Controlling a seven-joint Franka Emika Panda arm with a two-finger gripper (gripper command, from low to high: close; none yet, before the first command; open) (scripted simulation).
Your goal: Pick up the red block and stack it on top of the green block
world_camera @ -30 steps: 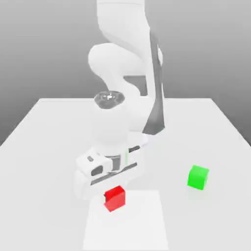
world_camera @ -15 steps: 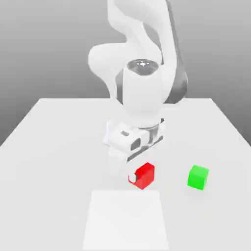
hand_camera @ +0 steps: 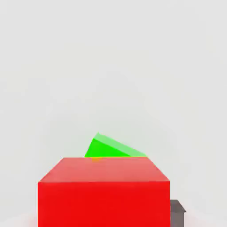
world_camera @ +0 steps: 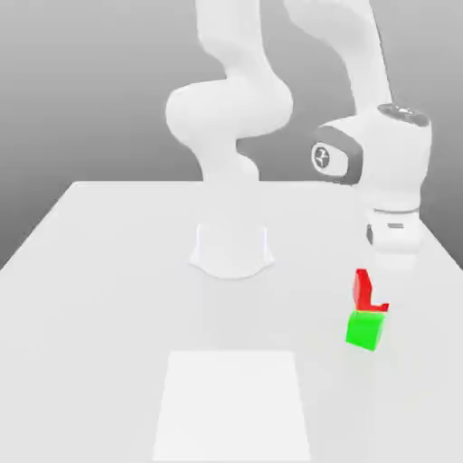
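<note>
Exterior view: we see the white table [world_camera: 108,271] with a paler square patch [world_camera: 232,402] near its front edge, well apart from the blocks. The gripper [world_camera: 373,294] is closed narrowly on the red block [world_camera: 366,291], held just above the green block [world_camera: 364,329], near the exterior view's right.

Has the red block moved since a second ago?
Yes. The red block has gone from the exterior view's lower middle toward the exterior view's right, and now sits just above the green block, which stayed put.
</note>
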